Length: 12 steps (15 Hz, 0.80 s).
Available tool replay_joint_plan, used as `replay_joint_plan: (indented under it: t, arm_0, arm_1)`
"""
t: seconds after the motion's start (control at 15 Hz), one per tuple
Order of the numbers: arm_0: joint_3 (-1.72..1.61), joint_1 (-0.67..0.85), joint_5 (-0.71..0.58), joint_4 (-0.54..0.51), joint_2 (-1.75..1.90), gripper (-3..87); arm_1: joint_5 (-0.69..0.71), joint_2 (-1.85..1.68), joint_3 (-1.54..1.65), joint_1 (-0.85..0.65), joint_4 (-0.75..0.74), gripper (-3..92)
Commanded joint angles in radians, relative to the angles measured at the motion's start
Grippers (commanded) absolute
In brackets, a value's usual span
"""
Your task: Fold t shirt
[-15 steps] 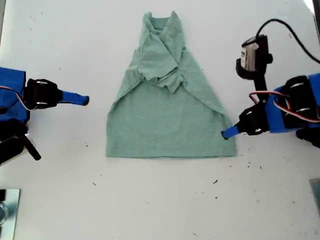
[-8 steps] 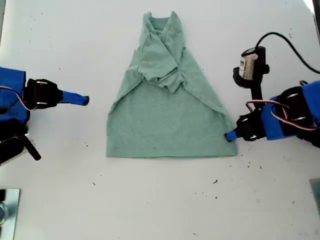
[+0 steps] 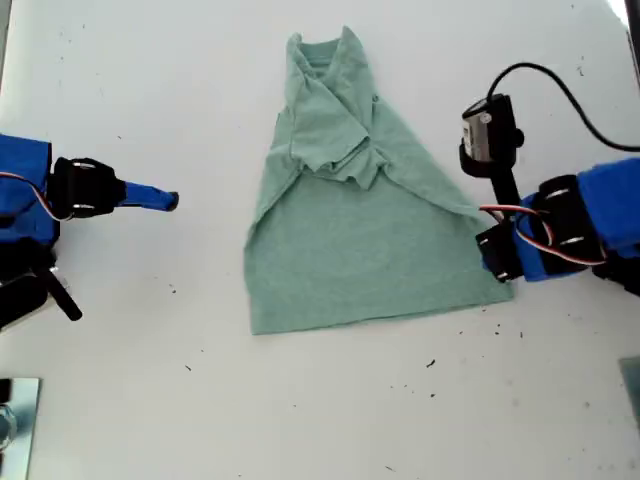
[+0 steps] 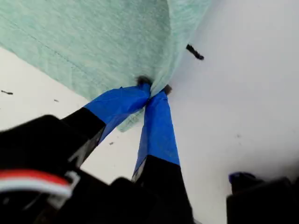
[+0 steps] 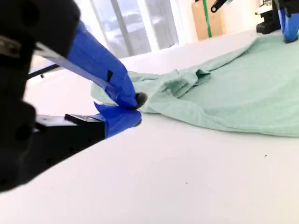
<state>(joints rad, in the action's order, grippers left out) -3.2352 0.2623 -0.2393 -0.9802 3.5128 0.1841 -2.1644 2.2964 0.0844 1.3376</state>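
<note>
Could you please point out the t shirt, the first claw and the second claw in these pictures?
t shirt point(image 3: 360, 250): exterior view, flat lower body.
my first claw point(image 4: 152, 93): first wrist view, tips pinching the hem.
my second claw point(image 5: 133, 109): second wrist view, between blue tips.

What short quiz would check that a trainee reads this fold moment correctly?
1. True or false: my first end effector is shut on a hem corner of the t shirt.
2. Pick one. My second end effector is: A) gripping a sleeve; B) apart from the shirt, holding nothing; C) pressing on the collar.
3. Short answer: where do the sleeves lie?

Key: 1 true. 2 B. 3 folded inward, bunched over the chest.
</note>
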Motion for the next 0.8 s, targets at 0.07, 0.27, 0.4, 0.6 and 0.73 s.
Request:
replay_joint_plan:
  t: [0.07,0.27,0.4,0.6,0.73]
  arm_0:
    - [-0.011,-0.006,0.0,-0.005,0.006,-0.2]
    - [-0.011,-0.011,0.0,-0.005,0.006,-0.2]
    - [-0.011,-0.011,0.0,-0.005,0.008,-0.2]
    - [-0.011,-0.008,0.0,-0.006,0.008,-0.2]
    - [-0.011,-0.006,0.0,-0.006,0.009,-0.2]
  arm_1:
    - [0.066,-0.028,-0.365,0.008,0.408,-0.4]
    - [0.123,-0.055,-0.526,0.002,0.416,-0.4]
    - [0.127,0.002,-0.569,-0.015,0.388,-0.4]
    - [0.118,0.235,-0.784,-0.02,0.353,-0.4]
    - [0.101,0.414,-0.891,-0.017,0.29,-0.4]
